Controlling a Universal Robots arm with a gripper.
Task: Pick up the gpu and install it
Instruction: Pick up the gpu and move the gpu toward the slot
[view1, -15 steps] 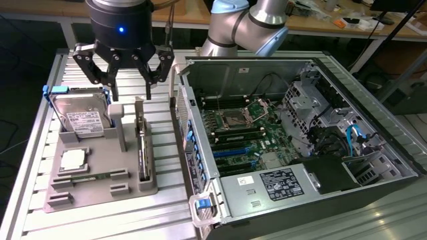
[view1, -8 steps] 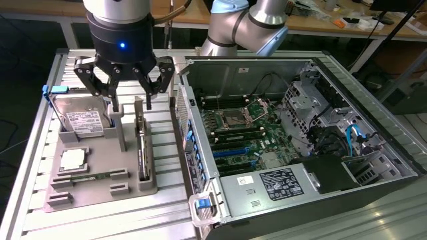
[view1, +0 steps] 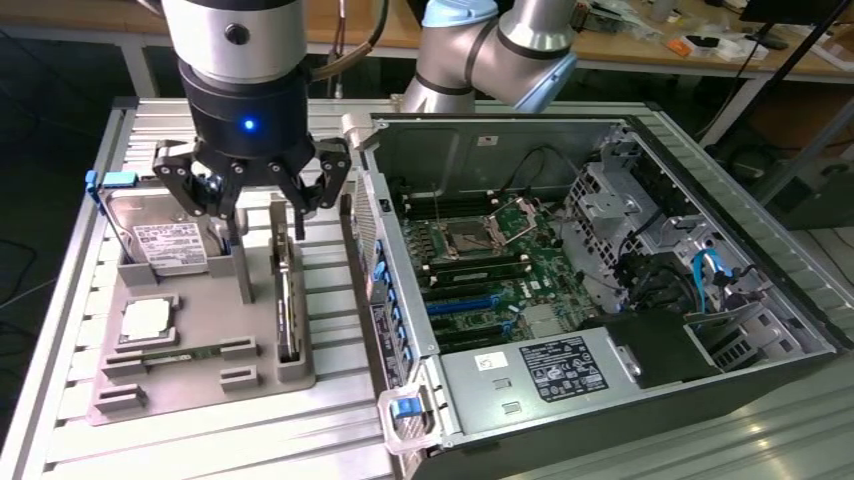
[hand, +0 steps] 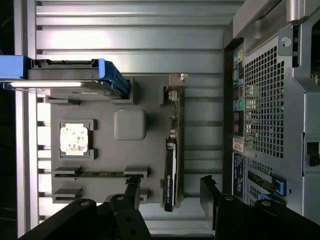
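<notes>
Pincer (view1: 260, 225) wide, empty, over gpu (view1: 284, 300) | on edge, long axis alongside case (view1: 441, 150)

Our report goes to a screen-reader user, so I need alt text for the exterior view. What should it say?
An open gripper hangs above the gpu, a thin black card standing on edge in a grey tray. A hard drive and a CPU chip sit in the same tray; an open computer case lies at the exterior view's right.

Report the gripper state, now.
Gripper: open, holding nothing, poised above the gpu.
</notes>
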